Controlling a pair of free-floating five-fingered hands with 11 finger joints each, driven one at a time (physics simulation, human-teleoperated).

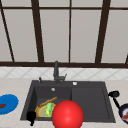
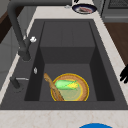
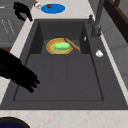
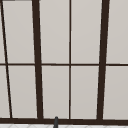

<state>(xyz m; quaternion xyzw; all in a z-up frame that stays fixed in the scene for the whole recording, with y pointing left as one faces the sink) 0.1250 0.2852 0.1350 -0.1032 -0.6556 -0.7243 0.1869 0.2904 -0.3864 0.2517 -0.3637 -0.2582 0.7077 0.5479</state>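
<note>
At the sink's [image 1: 105, 100] front left corner, the left hand [image 1: 31, 117] hovered over the rim, its fingers loosely bent and holding nothing. Nearest to it, in the sink's left basin, lay a yellow bowl [image 2: 75, 93] with a green cob [image 2: 65, 85] inside and a wooden spoon [image 2: 51, 86] leaning across its rim. By the sink's front right edge, the right hand [image 3: 18, 72] hung released, fingers stretched out by the pan and touching nothing. A red ball [image 1: 67, 114] showed before the sink's front edge, covering part of the bowl. On the bench, a blue plate [image 1: 7, 103] lay left of the sink and a pan [image 1: 123, 112] right of it. The tap [image 1: 56, 72] stood behind the sink.
</note>
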